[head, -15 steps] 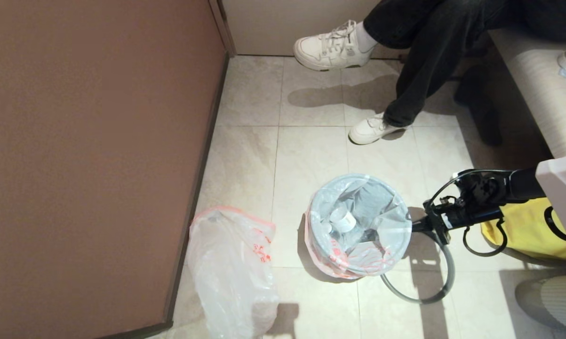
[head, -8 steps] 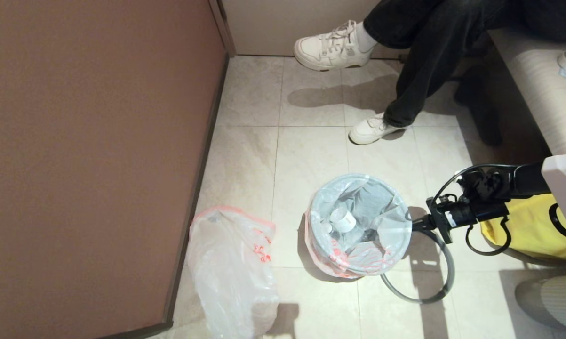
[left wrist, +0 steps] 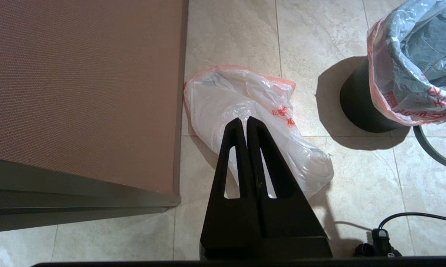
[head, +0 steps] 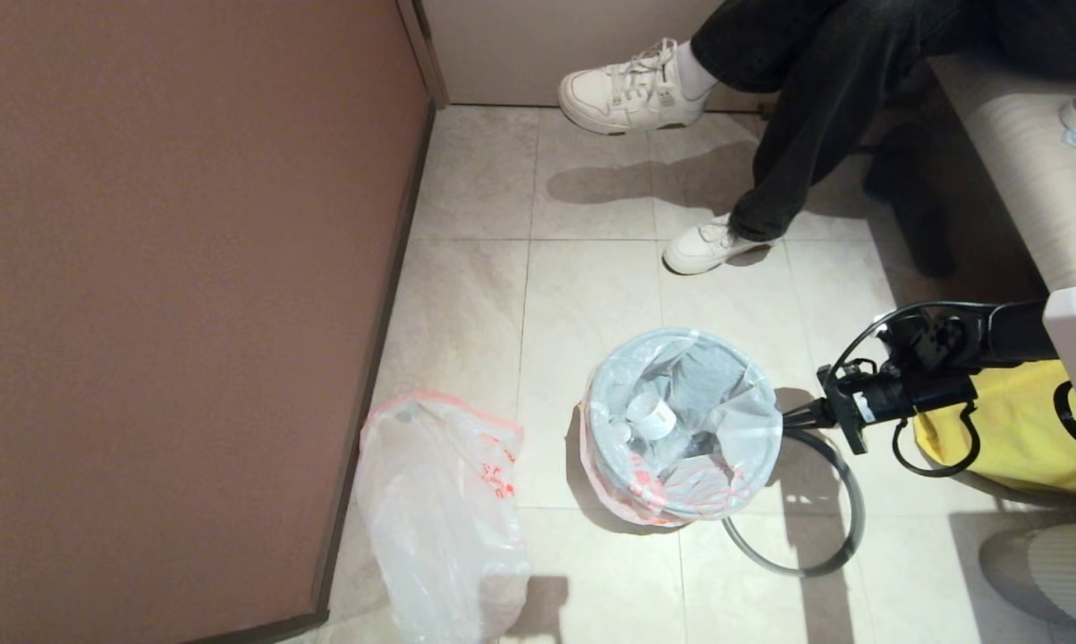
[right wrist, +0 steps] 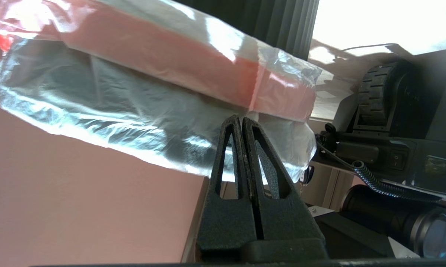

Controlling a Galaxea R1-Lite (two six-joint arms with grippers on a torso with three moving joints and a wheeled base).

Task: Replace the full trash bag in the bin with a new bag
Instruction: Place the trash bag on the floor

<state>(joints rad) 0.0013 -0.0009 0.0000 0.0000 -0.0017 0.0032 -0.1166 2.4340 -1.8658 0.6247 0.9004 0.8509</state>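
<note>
The full trash bag (head: 681, 420) lines the dark bin (left wrist: 356, 107) mid-floor, with a white cup (head: 652, 413) inside it. The bin's grey hoop (head: 797, 571) lies on the tiles against the bin's right side. My right gripper (head: 786, 419) is at the bag's right rim. In the right wrist view it (right wrist: 241, 119) is shut, tips pinching the pink-edged film (right wrist: 193, 70). The new bag (head: 439, 519) lies flat by the brown wall. My left gripper (left wrist: 247, 120) hangs shut above the new bag (left wrist: 245, 96), holding nothing, out of the head view.
A seated person's legs and white shoes (head: 703, 246) are beyond the bin. A yellow bag (head: 1003, 438) sits under my right arm. The brown wall (head: 180, 295) bounds the left side, a bench (head: 1020, 152) the right. Bare tiles lie between the two bags.
My right wrist has shifted to the right and a little up, while its fingertips stay at the bag's right rim. Both bags, the bin and the hoop have not moved.
</note>
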